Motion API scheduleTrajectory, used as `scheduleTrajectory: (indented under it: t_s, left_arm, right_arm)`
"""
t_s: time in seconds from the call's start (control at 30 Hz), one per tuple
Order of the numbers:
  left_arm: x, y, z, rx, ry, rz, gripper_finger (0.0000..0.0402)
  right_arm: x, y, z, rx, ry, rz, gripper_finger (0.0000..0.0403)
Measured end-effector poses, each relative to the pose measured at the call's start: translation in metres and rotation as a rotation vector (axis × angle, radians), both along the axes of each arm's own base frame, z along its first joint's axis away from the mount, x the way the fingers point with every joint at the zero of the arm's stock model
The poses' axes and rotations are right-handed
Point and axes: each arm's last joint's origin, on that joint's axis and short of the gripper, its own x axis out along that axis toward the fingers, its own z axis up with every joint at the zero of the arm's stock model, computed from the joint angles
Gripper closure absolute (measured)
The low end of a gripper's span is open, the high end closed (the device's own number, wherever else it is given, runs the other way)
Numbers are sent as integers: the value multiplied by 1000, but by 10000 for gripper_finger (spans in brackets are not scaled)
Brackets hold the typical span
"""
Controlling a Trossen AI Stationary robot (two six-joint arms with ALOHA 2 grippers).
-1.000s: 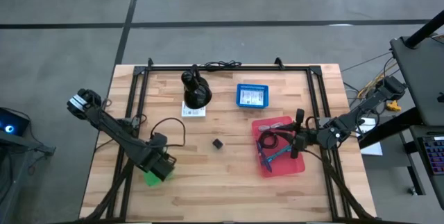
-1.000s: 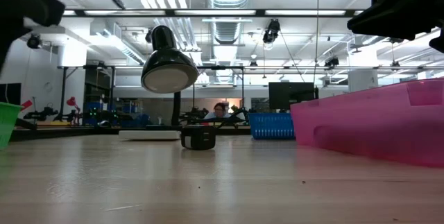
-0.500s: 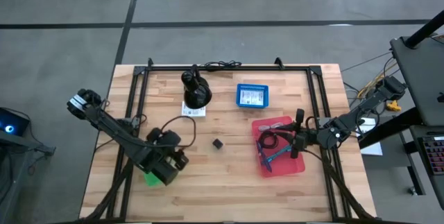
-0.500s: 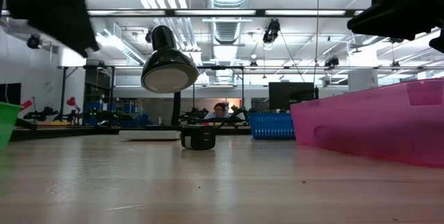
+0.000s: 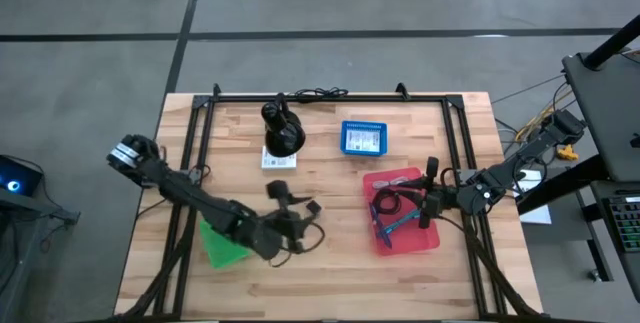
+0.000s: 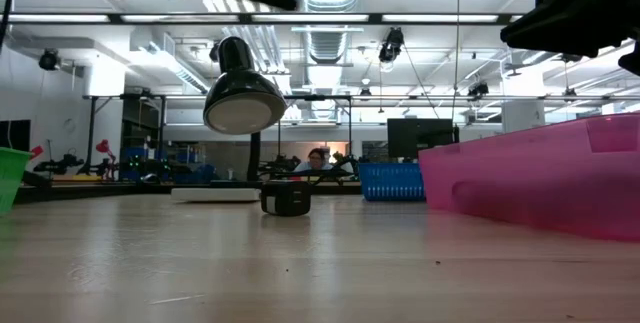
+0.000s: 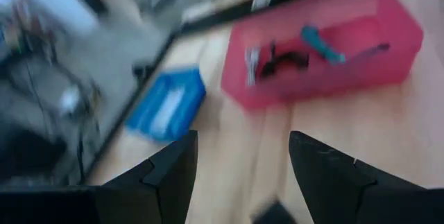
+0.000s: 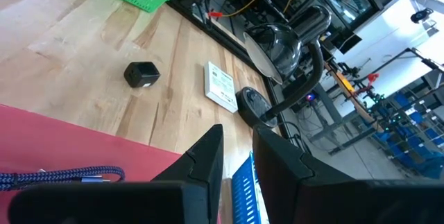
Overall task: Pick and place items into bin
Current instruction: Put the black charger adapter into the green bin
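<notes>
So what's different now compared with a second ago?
The left gripper has swung from over the green basket toward the table's middle, reaching the small dark block, with its fingers apart. The right gripper stayed over the pink bin. The lamp, blue basket and white card stayed put.

Desk lamp (image 5: 281,130) at table's back, white card (image 5: 279,160) just in front of it, small basket (image 5: 363,138) to its right. Bin (image 5: 428,238) on right w/ cable (image 5: 386,203) + slim tools (image 5: 398,224) inside. Mesh basket (image 5: 222,245) front-left. Left gripper (image 5: 303,225) mid-table, over the dark block (image 8: 141,75) spot.
</notes>
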Motion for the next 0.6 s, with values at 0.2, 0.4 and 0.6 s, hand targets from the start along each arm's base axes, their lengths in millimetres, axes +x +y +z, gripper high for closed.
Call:
scheduleTrajectory:
  t_s: [0.2, 0.4, 0.6]
  left_arm:
    - [32, 17, 0, 52, 4, -155, 191]
    - [41, 46, -10, -24, 57, -182, 191]
    - [46, 68, -18, -175, 136, -272, 191]
  right_arm:
    - [0, 0, 0, -1, 1, 0, 335]
    - [0, 0, 0, -2, 3, 0, 335]
    - [0, 0, 0, -2, 3, 0, 335]
